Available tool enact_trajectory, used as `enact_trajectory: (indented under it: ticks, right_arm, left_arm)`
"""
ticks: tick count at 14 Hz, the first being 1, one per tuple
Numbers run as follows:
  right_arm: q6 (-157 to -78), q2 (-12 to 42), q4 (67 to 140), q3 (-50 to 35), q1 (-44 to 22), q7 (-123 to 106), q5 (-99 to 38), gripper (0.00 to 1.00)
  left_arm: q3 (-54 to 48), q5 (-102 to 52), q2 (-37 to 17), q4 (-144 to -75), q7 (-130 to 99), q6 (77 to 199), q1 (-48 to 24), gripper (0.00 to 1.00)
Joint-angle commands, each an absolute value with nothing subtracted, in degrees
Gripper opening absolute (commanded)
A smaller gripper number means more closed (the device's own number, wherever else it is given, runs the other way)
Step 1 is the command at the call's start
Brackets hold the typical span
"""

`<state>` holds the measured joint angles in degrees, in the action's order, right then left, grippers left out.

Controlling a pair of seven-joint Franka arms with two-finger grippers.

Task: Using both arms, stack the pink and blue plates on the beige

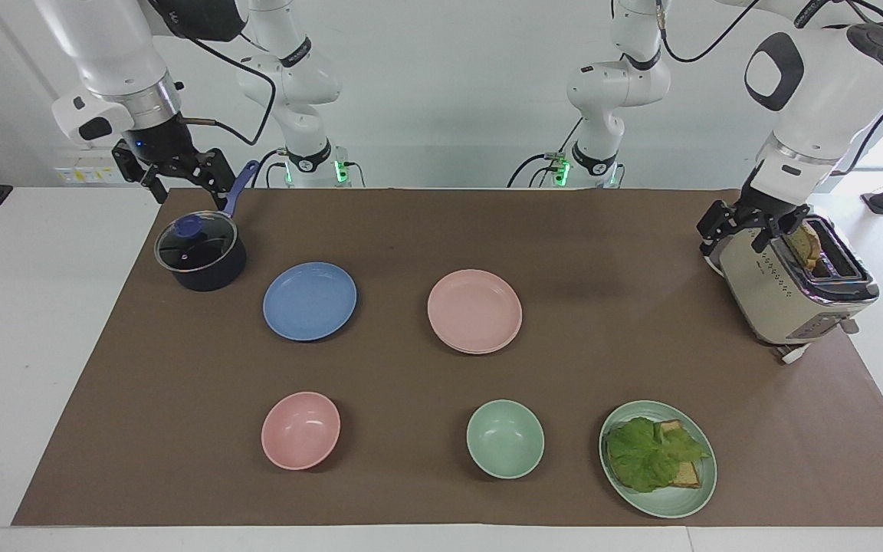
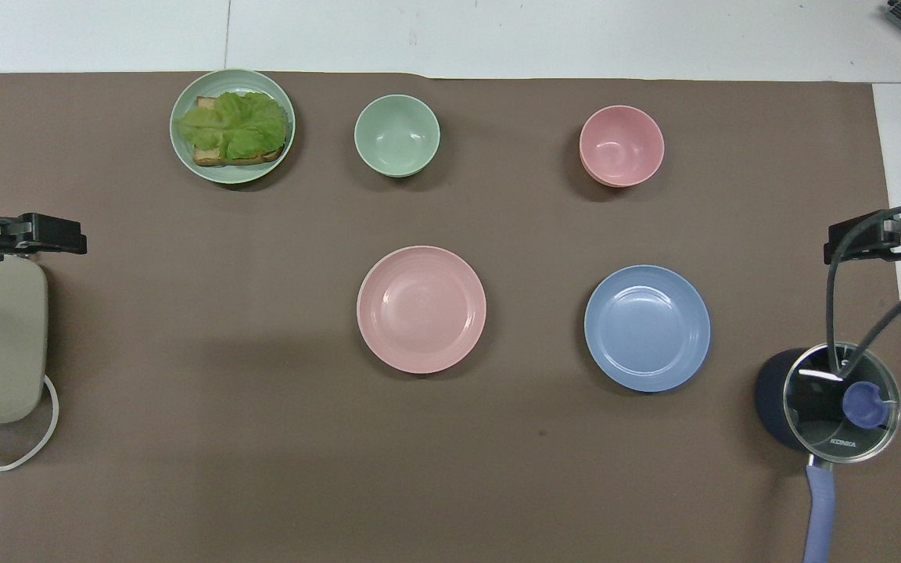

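Note:
The pink plate (image 1: 474,309) (image 2: 421,308) lies mid-table. A thin second rim shows under its edge farther from the robots. The beige plate is otherwise hidden. The blue plate (image 1: 310,300) (image 2: 647,327) lies flat beside the pink one, toward the right arm's end. My left gripper (image 1: 733,234) (image 2: 67,234) hangs open and empty over the toaster's edge, away from both plates. My right gripper (image 1: 181,180) (image 2: 838,241) waits open and empty in the air near the pot.
A dark lidded pot (image 1: 201,251) with a blue handle stands by the right gripper. A toaster (image 1: 794,291) holding bread is at the left arm's end. Farther from the robots sit a pink bowl (image 1: 300,429), a green bowl (image 1: 504,438) and a green plate (image 1: 685,498) with lettuce and toast.

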<state>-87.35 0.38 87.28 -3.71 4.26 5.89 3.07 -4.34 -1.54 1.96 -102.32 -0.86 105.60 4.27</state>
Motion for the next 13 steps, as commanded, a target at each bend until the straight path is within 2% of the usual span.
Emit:
enact_trajectory:
  ticks: [1,9,13]
  right_arm:
    - [-87.36,-1.23,89.03,-3.69,4.92,5.80,2.37,1.00]
    - [-87.45,-1.23,89.03,-3.69,4.92,5.98,2.37,1.00]
    - [-91.31,-1.58,90.96,-3.78,4.92,5.98,2.37,1.00]
  left_arm:
    - [-4.57,-0.62,2.11,-102.22,-0.18,104.68,4.83,1.00]
    - [-4.66,-0.62,2.11,-102.22,-0.18,104.68,4.75,1.00]
    - [-4.66,-0.70,2.11,-102.22,-0.18,104.68,4.75,1.00]
